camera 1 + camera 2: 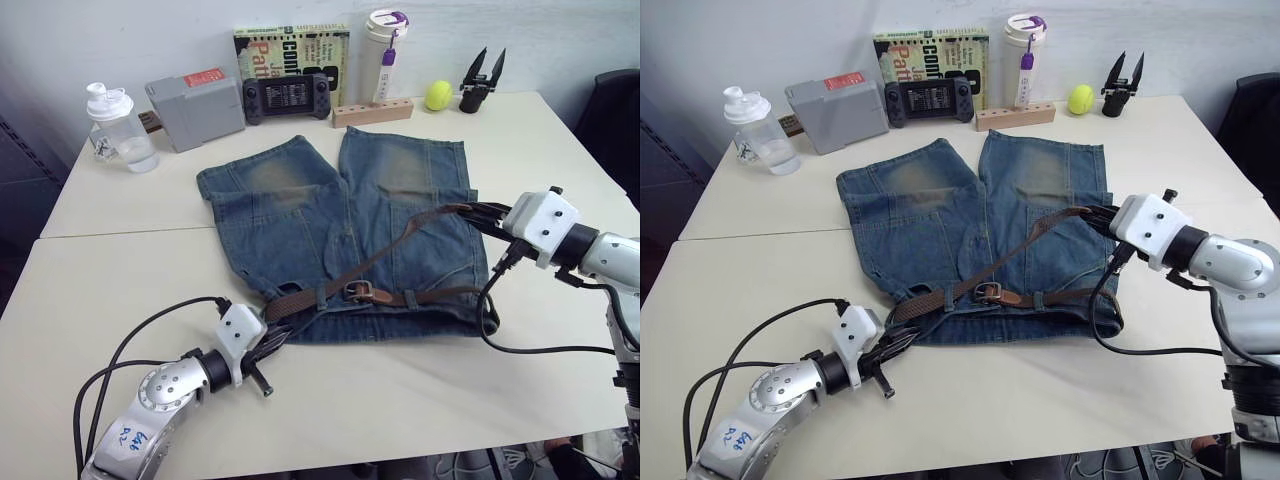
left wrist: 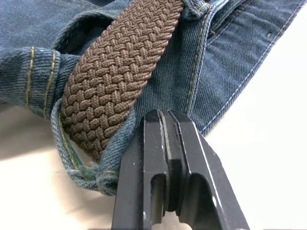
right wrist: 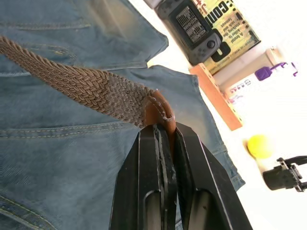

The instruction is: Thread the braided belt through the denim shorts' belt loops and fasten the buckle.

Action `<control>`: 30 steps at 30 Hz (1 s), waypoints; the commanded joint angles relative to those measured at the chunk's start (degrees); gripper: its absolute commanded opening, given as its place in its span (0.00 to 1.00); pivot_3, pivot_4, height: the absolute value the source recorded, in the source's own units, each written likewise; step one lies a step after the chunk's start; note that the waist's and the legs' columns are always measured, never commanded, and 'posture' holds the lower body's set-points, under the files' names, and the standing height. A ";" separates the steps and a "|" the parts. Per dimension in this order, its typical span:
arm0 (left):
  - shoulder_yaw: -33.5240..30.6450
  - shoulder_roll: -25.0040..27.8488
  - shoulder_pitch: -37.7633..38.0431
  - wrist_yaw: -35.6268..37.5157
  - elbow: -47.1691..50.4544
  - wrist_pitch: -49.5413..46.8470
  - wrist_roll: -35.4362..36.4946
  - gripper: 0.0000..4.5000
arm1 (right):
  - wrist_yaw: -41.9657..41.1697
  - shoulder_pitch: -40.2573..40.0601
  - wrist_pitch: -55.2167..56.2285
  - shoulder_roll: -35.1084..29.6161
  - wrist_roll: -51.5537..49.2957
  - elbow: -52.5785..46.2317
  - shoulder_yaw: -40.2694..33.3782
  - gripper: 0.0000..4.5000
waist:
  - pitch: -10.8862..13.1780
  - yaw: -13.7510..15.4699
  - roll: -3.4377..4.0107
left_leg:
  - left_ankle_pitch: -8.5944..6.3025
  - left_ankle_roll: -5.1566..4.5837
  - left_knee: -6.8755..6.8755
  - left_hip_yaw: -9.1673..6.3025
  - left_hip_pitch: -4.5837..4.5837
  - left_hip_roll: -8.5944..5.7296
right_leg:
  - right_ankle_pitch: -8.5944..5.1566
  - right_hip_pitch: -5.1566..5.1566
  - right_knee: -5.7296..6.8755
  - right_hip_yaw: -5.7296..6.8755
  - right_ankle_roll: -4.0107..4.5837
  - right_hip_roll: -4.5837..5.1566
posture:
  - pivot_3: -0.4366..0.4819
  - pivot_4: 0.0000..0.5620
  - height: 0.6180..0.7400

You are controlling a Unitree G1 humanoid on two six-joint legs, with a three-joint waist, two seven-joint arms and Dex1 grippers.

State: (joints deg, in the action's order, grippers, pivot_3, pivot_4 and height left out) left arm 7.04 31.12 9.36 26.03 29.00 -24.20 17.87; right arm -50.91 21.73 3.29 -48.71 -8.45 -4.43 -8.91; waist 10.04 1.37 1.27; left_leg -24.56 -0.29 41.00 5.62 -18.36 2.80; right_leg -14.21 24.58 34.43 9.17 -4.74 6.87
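In the left eye view, the shorts [image 1: 345,235] lie flat in the middle of the frame on a pale table [image 1: 120,290], waistband toward the bottom, legs toward the top. The belt [image 1: 400,245] runs along the waistband, passes under small belt loops [image 1: 322,297] and above the buckle [image 1: 358,291] at centre, then its free end rises diagonally to the right. The left gripper [image 1: 275,330], lower left, sits at the waistband's corner, where its fingertips are hard to make out. The right gripper [image 1: 478,212], right of centre, meets the belt's tip. Along the top edge stand a bottle [image 1: 120,128], a grey box [image 1: 195,110], a game controller [image 1: 288,98], a book [image 1: 290,50], a wooden block [image 1: 372,111], a tumbler [image 1: 386,50], a yellow ball [image 1: 438,95] and a spare black gripper [image 1: 480,82]. The table's lower half is bare (a seam crosses it at the left).

In the left wrist view, the black fingers [image 2: 158,158] are pressed together on a fold of denim beside the belt, which disappears into the waistband.

In the right wrist view, the fingers [image 3: 153,163] are clamped on the belt's brown leather tip; the tip's end is hidden between them.
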 commanded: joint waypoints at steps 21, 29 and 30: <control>-23.23 7.02 -15.87 7.94 1.28 -13.01 39.11 0.67 | -2.07 3.50 -2.99 7.59 2.30 -13.40 16.90 0.00 | 0.19 -0.15 -0.05 | 0.02 0.06 0.09 -0.09 -0.17 0.01 | 0.01 0.12 -0.01 0.00 -0.02 -0.10 | 0.48 0.27 0.84; -4.46 1.92 -22.66 11.74 -9.08 5.68 10.96 0.67 | -2.00 6.03 -2.58 11.08 3.22 -12.69 19.99 0.00 | 0.22 -0.70 -0.11 | 0.06 0.15 -0.03 0.47 -0.24 0.03 | 0.03 0.20 -0.14 0.01 -0.05 -0.30 | 0.48 0.27 0.84; -3.82 1.28 -23.25 12.08 -10.82 7.31 9.45 0.67 | -2.13 6.17 -2.46 11.24 3.26 -12.60 20.04 0.00 | 0.23 -0.85 -0.12 | 0.08 0.17 -0.04 0.47 -0.27 0.04 | 0.03 0.23 -0.14 0.02 -0.05 -0.30 | 0.48 0.27 0.84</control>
State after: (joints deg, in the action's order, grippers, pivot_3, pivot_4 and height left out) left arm 2.60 33.05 -12.66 37.02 19.79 -21.85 31.17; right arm -52.80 26.77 -0.05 -37.71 -4.96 -15.72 11.22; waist 10.27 0.51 1.15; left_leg -24.48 -0.11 40.96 6.09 -18.66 2.85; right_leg -14.19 24.85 34.29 9.19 -4.79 6.56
